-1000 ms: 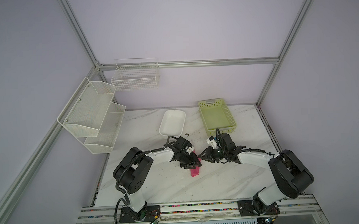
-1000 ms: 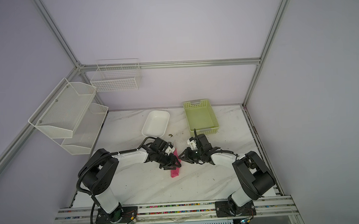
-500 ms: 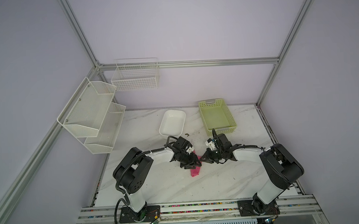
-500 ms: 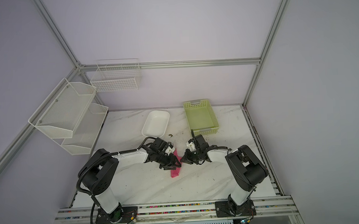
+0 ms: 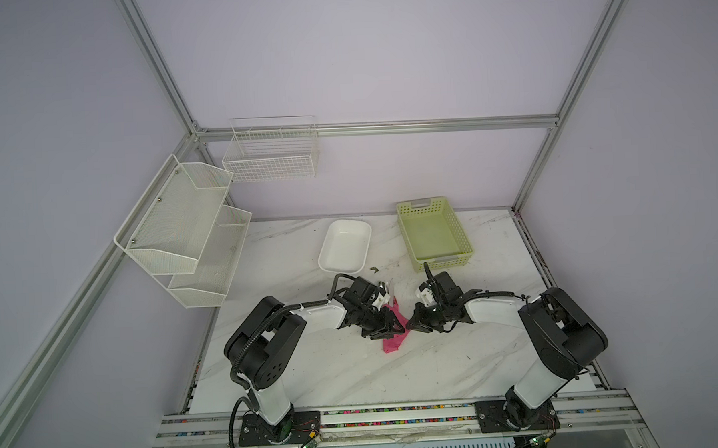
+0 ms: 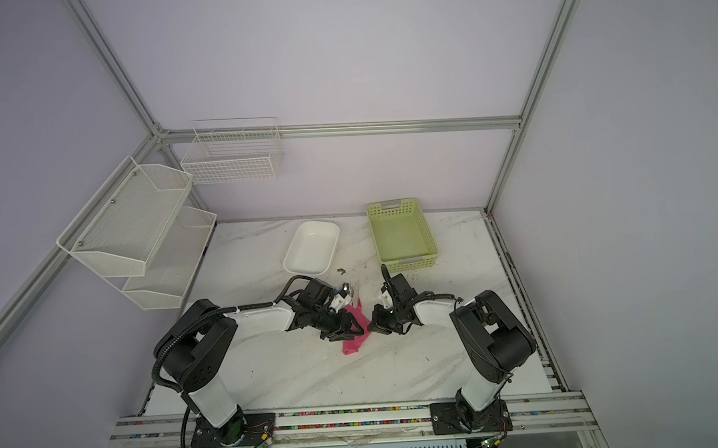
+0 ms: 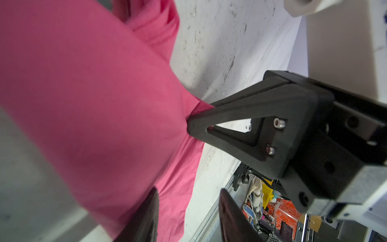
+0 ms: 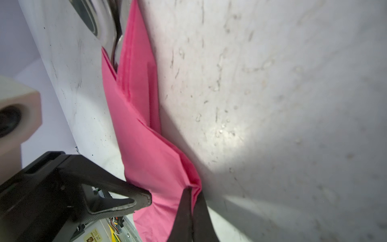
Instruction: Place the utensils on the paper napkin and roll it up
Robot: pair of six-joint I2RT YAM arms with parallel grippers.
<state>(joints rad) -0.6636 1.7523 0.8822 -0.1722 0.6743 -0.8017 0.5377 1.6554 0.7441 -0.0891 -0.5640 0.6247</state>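
Note:
The pink paper napkin [image 5: 391, 344] [image 6: 352, 345] lies mid-table, folded into a long bundle around the utensils. Their shiny metal heads [image 5: 387, 288] [image 8: 109, 31] stick out of its far end; the handles are hidden inside. My right gripper [image 5: 409, 323] [image 8: 191, 209] is shut, pinching a fold at the napkin's [image 8: 146, 146] right edge. From the other side my left gripper [image 5: 385, 330] [image 7: 188, 209] reaches over the bundle with its jaws apart. One of its fingers [image 8: 136, 201] rests against the pink sheet [image 7: 83, 83].
A white tray [image 5: 324, 255] and a light green basket [image 5: 408, 239] stand behind the grippers. White mesh shelves [image 5: 183, 232] hang on the left wall, a wire basket [image 5: 271, 154] on the back wall. A dark crumb [image 5: 374, 269] lies near the tray.
My right gripper has closed on the napkin's edge and its arm has shifted a little toward the bundle. The left gripper has hardly moved.

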